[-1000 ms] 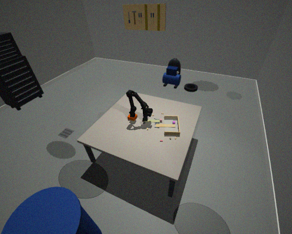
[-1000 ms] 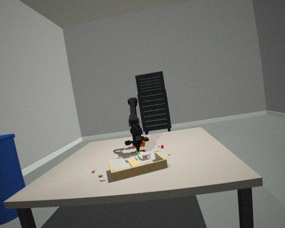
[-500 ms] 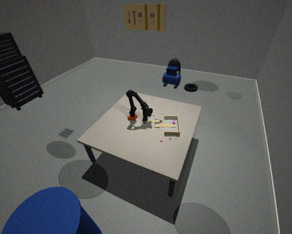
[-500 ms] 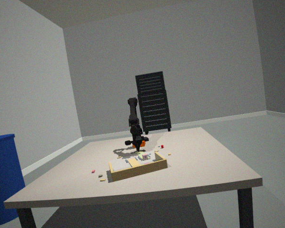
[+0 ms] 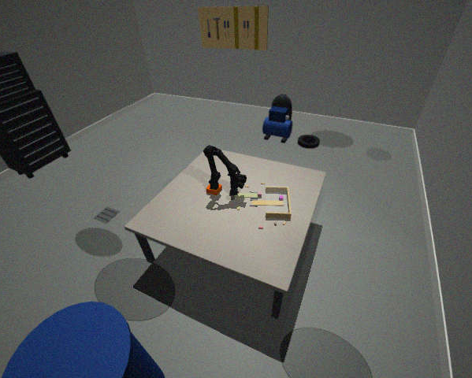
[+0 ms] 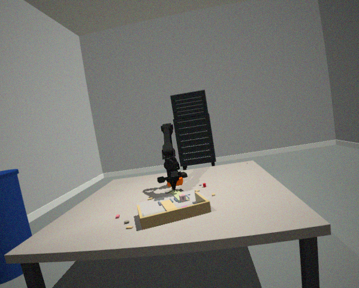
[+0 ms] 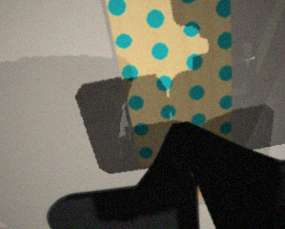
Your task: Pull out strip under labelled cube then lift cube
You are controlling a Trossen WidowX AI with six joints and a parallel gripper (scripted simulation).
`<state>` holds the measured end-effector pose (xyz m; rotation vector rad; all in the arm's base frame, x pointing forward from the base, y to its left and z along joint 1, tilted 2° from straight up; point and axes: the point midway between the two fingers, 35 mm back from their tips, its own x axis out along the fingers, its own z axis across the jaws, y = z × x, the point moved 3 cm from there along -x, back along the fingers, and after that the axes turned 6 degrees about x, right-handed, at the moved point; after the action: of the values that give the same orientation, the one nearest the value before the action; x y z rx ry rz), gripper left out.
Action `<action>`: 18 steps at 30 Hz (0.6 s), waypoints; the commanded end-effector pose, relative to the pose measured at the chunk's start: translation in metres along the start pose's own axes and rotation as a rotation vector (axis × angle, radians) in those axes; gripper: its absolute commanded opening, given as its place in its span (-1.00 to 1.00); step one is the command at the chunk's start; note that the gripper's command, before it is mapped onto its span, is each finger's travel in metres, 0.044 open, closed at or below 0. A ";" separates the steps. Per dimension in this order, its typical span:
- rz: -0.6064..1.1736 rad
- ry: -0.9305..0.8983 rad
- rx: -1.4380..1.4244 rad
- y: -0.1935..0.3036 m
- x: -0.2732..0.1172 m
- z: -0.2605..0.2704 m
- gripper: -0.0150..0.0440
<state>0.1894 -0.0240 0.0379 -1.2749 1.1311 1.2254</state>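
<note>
Orange base (image 5: 207, 192) sits left of centre in the top view, under your black arm (image 5: 212, 166) (image 6: 168, 142). Next, just right, your end effector (image 5: 232, 194) (image 6: 174, 188) (image 7: 180, 130) points down, low over the tabletop (image 5: 195, 220) (image 6: 250, 213), and is closed; you can't tell if the strip's end is pinched. Right of it is the yellow-green strip (image 5: 247, 195) (image 6: 176, 194), with teal dots in the wrist view, upper middle. At its right end, right of frame centre, is the pinkish labelled cube (image 5: 259, 195) (image 6: 182, 197), not lifted; exact contact is too small to tell. Slightly lower and right, you have a pale yellow strip (image 5: 267, 202) (image 6: 168, 204) reaching into the wooden tray (image 5: 289, 203) (image 6: 176, 214), with a magenta piece (image 5: 280, 198) above that strip.
</note>
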 end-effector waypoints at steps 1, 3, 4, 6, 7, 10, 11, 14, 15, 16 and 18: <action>-0.005 0.001 -0.004 -0.007 -0.034 -0.001 -0.49; -0.003 0.000 -0.004 -0.007 -0.036 -0.001 -0.49; -0.003 0.000 -0.004 -0.007 -0.036 -0.001 -0.49; -0.003 0.000 -0.004 -0.007 -0.036 -0.001 -0.49; -0.003 0.000 -0.004 -0.006 -0.036 -0.001 -0.49; -0.004 0.000 0.013 -0.011 -0.035 -0.001 -0.31; -0.004 0.000 0.030 -0.017 -0.035 0.000 -0.22; -0.005 0.000 0.050 -0.026 -0.035 0.002 0.04; -0.005 0.000 0.050 -0.029 -0.035 0.002 0.13; -0.006 0.000 0.050 -0.032 -0.035 0.002 0.22; -0.006 0.000 0.050 -0.039 -0.036 0.003 0.40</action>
<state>0.2127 -0.0205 0.0725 -1.2402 1.1521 1.2008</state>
